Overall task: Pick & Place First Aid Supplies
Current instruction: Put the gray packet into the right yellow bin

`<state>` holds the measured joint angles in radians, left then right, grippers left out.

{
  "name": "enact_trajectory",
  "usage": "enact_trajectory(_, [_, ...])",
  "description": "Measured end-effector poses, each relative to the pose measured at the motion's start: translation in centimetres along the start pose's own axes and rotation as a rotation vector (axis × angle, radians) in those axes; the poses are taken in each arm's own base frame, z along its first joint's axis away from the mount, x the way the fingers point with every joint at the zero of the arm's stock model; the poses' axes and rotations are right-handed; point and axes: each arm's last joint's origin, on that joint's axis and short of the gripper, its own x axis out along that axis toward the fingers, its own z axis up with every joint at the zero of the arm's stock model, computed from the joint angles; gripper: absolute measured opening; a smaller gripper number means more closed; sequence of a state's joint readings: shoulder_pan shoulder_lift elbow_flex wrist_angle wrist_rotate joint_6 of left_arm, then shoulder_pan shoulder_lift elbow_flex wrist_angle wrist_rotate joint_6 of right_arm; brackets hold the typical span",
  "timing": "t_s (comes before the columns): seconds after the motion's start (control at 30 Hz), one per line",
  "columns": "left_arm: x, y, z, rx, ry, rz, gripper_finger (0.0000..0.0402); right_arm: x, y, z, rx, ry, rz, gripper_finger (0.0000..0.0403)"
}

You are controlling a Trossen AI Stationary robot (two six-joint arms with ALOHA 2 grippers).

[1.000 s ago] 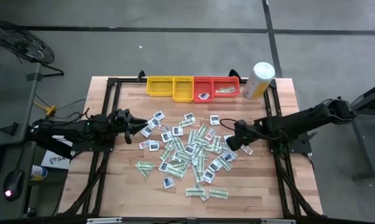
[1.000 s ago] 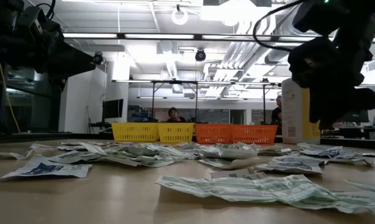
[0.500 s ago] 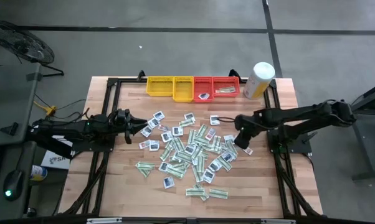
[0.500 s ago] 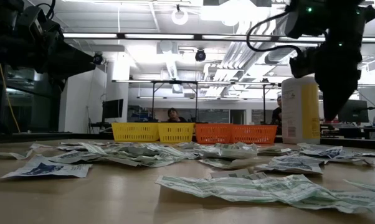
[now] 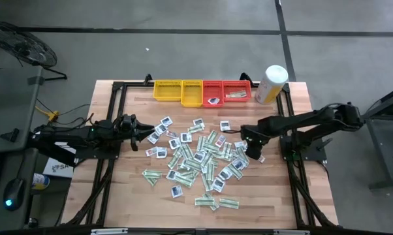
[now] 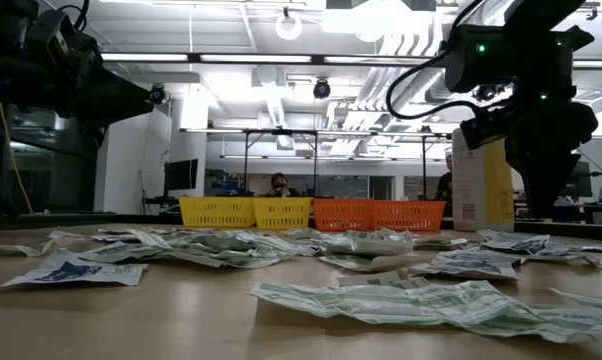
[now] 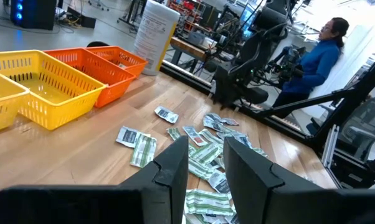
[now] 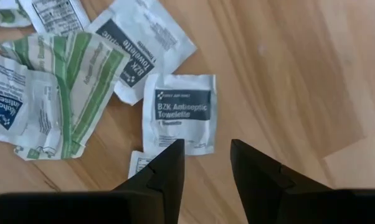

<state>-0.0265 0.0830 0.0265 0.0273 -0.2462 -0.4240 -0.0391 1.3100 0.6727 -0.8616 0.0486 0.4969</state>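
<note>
Dozens of paper packets (image 5: 200, 160) litter the wooden table (image 5: 131, 183) in a bright workshop.

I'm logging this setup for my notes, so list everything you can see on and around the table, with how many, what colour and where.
first aid packets: dozens, white with green or dark blue print, scattered over the table's middle; at least two more lie in the red trays
yellow trays: two, side by side at the far edge
red trays: two, right of the yellow ones
canister: one, white and yellow, upright at the far right corner
table: one, light wood
people: at least two, one in a blue top, seated beyond the table
left gripper: dark, open, empty, at the pile's left edge
right gripper: dark, open, pointing down over a BZK antiseptic towelette packet at the pile's right edge
</note>
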Motion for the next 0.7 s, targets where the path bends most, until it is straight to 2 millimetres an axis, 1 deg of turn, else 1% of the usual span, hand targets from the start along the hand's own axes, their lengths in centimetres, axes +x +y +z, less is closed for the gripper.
enact_trajectory(0.27, [0.0, 0.0, 0.0, 0.000, 0.000, 0.000, 0.0101, 0.1, -0.1, -0.1, -0.003, -0.010, -0.014, 0.0123])
enact_trajectory(0.43, [0.0, 0.0, 0.0, 0.000, 0.000, 0.000, 0.0101, 1.7, 0.0, -0.8, 0.003, 0.004, 0.094, 0.0123])
enact_trajectory(0.7, [0.0, 0.0, 0.0, 0.000, 0.000, 0.000, 0.0101, 2.0, -0.5, -1.1, 0.015, -0.014, 0.008, 0.0123])
